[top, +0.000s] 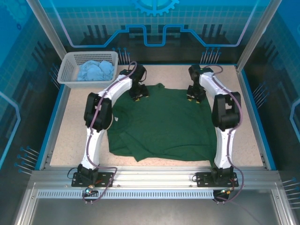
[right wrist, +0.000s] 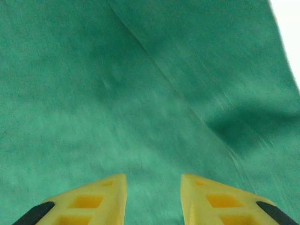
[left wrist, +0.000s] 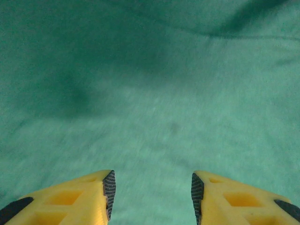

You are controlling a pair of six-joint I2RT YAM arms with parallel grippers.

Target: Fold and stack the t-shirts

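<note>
Left claw [left wrist: 153,187]: I read yellow fingers with ridged pads, parted wide, gripping nothing, just above the dark green t-shirt [top: 164,124]. Right claw [right wrist: 153,186]: parted slightly less, empty, beside a diagonal crease. The green shirt is soft cloth spread on the speckled bench [top: 75,133], with both claws at its far edge. Light blue t-shirt [top: 96,71]: crumpled in the white lattice basket [top: 66,69].

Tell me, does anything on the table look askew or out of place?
Nothing damaged. The dark green t-shirt lies spread but skewed, its left edge rumpled and folded over. The light blue t-shirt sits crumpled in the basket, not yet folded.
</note>
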